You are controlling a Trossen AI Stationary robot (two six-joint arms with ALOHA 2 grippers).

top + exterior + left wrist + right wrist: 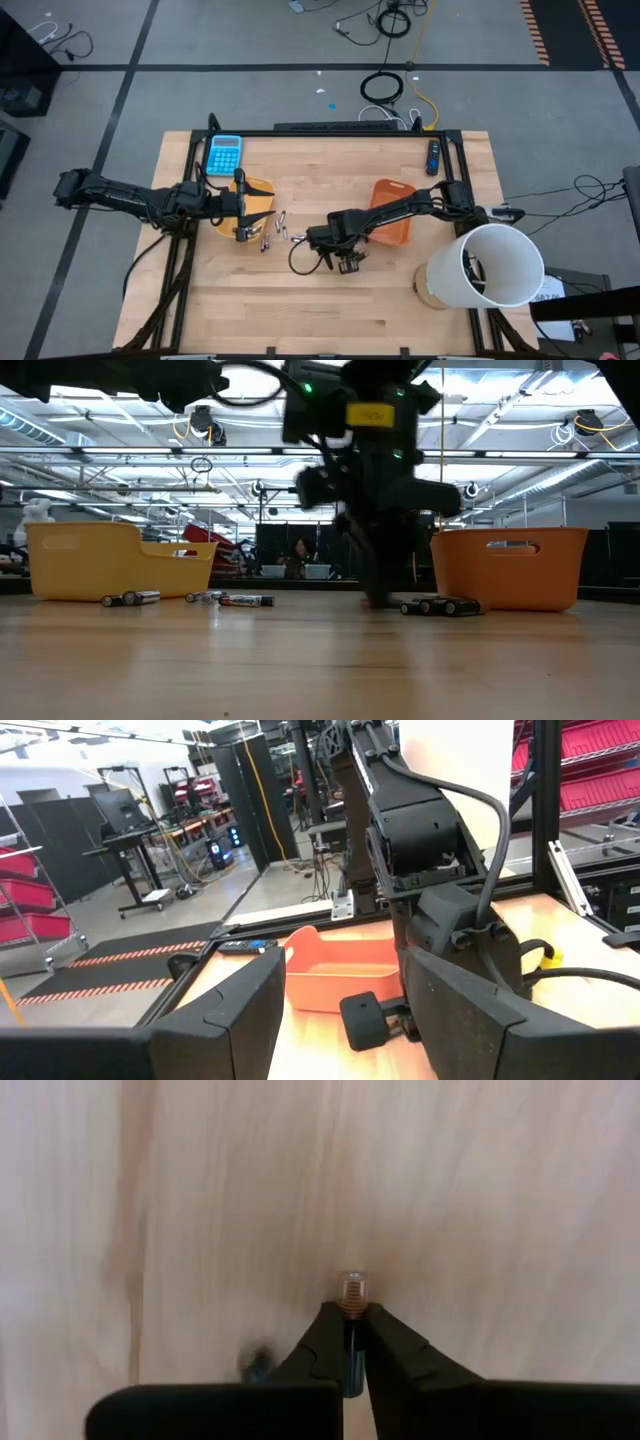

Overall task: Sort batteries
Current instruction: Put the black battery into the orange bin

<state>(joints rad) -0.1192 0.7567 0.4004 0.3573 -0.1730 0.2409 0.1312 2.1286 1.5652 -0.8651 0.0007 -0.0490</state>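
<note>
- High view: my right gripper (pixel 347 265) is down at the middle of the table (pixel 330 310), just ahead of the orange tray (pixel 392 228). My left gripper (pixel 262 205) waits over the yellow tray (pixel 250 188). A few batteries (pixel 274 228) lie loose on the wood between the two trays.
- Low view: more batteries lie in a small group (pixel 440 606) just in front of the orange tray (pixel 510 565), and another group (pixel 190 598) lies by the yellow tray (pixel 110 560). My right arm comes down to the wood between them; its fingertips are blurred here, so I cannot read the grip from this angle.
- Left wrist view: my left gripper's fingers (pixel 225 1010) stand well apart and hold nothing. The orange tray (pixel 340 975) shows beyond them.
- Right wrist view: my right gripper (pixel 350 1342) is shut and holds nothing; one small dark battery (pixel 351 1290) shows at the fingers, its copper-coloured end sticking out past the tips.
- Handling, as I judge it: a battery is light, rigid and smooth, so it will roll on the table and could pivot or slip between narrow pads. I would take it across the middle of its length. Once I hold one, I would lift slowly and watch for tilt.
</note>
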